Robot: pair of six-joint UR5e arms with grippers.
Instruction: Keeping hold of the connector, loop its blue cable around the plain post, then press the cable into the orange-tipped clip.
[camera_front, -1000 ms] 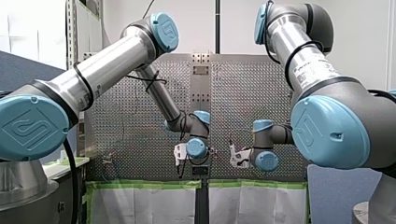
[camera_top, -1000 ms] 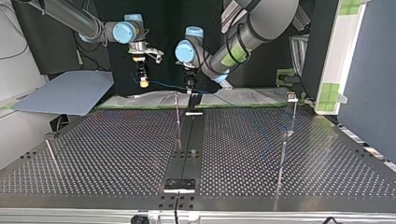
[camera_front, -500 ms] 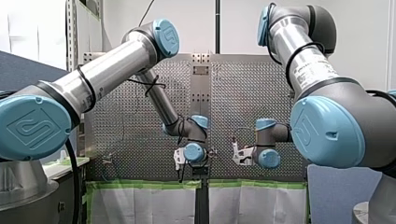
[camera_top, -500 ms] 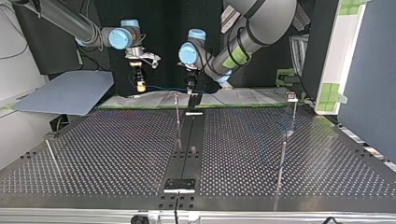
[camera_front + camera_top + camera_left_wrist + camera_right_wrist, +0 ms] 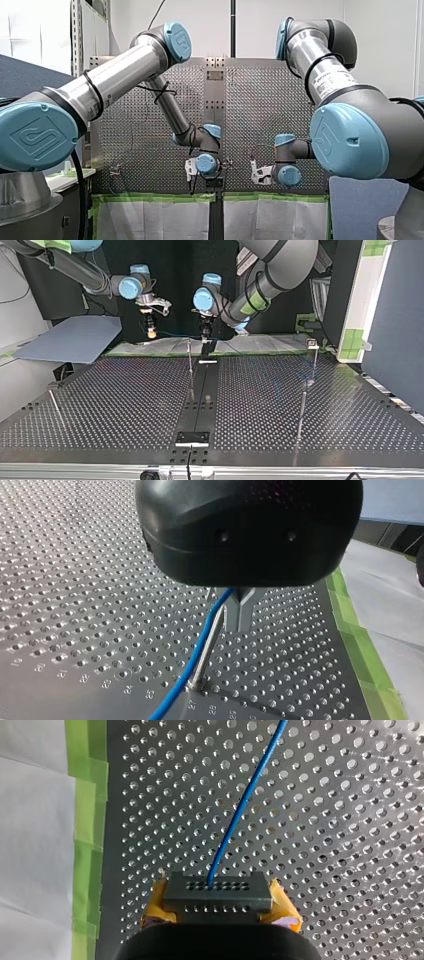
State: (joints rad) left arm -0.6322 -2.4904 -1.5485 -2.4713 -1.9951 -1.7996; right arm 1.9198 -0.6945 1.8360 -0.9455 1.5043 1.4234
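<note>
Right gripper clamps connector; left gripper, narrow, pinches cable beside post; loop appears unfinished, clipping not yet done

A plain white wall backs the front view, with a slotted metal upright at that view's left and a blue-grey partition beside it. The perforated metal worktop is edged with green tape, and white sheeting hangs below it. At the top view's left lies a grey-blue board. At its right, a dark blue panel stands beside a white frame patched with green tape. A black backdrop closes off the far side.
</note>
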